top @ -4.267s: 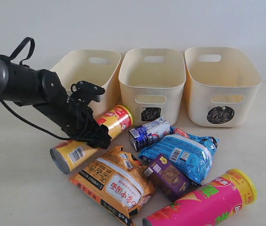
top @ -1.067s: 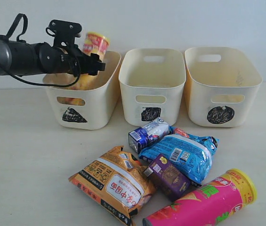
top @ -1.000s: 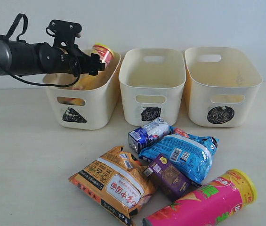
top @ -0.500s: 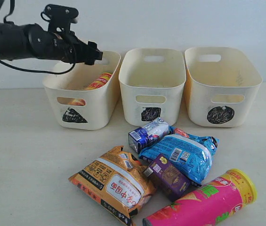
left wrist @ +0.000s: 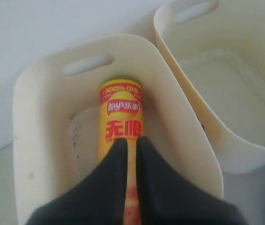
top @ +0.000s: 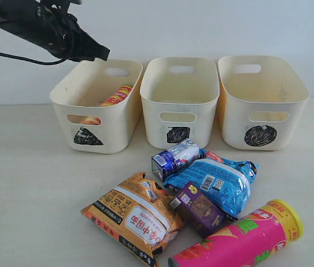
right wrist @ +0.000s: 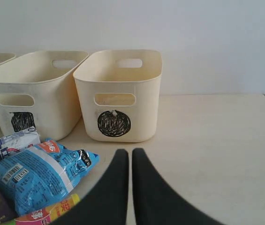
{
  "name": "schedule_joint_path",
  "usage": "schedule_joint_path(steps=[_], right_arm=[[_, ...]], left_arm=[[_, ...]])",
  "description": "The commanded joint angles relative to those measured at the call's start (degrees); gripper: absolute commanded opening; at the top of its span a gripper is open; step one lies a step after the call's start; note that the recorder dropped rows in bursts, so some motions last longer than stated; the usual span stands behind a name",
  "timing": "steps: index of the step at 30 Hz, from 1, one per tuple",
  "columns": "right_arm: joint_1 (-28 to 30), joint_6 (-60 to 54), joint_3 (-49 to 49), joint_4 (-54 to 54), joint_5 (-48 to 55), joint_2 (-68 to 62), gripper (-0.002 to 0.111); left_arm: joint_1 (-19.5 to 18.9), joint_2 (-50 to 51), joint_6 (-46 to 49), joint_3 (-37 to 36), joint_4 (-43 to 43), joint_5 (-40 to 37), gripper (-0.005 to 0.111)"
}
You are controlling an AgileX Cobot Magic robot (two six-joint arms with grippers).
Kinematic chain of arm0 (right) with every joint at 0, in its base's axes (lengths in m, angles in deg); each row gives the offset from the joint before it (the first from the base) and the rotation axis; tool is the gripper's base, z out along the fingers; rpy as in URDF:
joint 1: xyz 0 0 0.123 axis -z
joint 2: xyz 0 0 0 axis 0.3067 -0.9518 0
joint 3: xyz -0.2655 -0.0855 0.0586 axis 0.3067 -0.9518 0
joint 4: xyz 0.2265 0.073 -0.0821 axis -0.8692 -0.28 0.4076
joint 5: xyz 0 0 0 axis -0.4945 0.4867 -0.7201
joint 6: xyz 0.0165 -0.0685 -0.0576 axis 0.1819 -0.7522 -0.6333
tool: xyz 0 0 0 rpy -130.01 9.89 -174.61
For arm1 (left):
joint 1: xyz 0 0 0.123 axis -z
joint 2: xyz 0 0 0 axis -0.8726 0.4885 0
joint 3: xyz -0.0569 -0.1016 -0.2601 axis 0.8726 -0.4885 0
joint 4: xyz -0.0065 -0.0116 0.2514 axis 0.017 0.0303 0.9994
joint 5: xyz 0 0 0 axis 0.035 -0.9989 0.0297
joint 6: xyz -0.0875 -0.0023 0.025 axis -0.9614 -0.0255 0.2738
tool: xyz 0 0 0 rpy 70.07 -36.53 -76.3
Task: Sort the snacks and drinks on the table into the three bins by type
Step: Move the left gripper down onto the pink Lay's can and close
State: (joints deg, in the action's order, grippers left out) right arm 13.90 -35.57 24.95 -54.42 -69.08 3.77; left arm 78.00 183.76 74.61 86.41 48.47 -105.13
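Ylw tube lengthwise in bin.

Table left free; snack pile blocks ctr-rt.

Three bins, two chip tubes, two bags, two cartons.

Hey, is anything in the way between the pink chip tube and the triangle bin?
Along the table, yes: the purple carton, blue bag and blue-and-white carton lie between the pink chip tube and the triangle bin. Above them only my left gripper is in the way, just over the bin; the bin is open-topped, with the yellow tube lying inside.
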Motion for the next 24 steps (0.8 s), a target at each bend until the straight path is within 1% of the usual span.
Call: schedule_joint_path(steps=[1, 4, 7, 12, 15, 19, 24], right_arm=[[-0.01, -0.13, 0.02, 0.05, -0.19, 0.31, 0.000], [-0.01, -0.13, 0.02, 0.05, -0.19, 0.31, 0.000], [-0.01, -0.13, 0.02, 0.05, -0.19, 0.31, 0.000], [-0.01, -0.13, 0.02, 0.05, -0.19, 0.31, 0.000], [-0.01, -0.13, 0.02, 0.05, -0.19, 0.31, 0.000], [-0.01, -0.13, 0.02, 0.05, -0.19, 0.31, 0.000], [-0.01, -0.13, 0.02, 0.05, -0.19, 0.31, 0.000]], left_arm=[[-0.05, -3.11, 1.37, -0.18, 0.62, -8.89, 0.004], [-0.05, -5.83, 2.80, -1.70, 0.62, -12.75, 0.004], [-0.05, -8.97, 3.67, -4.49, -0.35, -13.94, 0.004], [0.08, -13.97, 10.83, -9.83, -8.94, -16.04, 0.004], [1.13, -16.19, 12.01, -12.85, -9.92, -17.86, 0.004], [4.58, -17.48, 12.10, -16.25, -9.92, -19.82, 0.004], [11.37, -17.71, 12.51, -18.50, -9.92, -19.93, 0.004]])
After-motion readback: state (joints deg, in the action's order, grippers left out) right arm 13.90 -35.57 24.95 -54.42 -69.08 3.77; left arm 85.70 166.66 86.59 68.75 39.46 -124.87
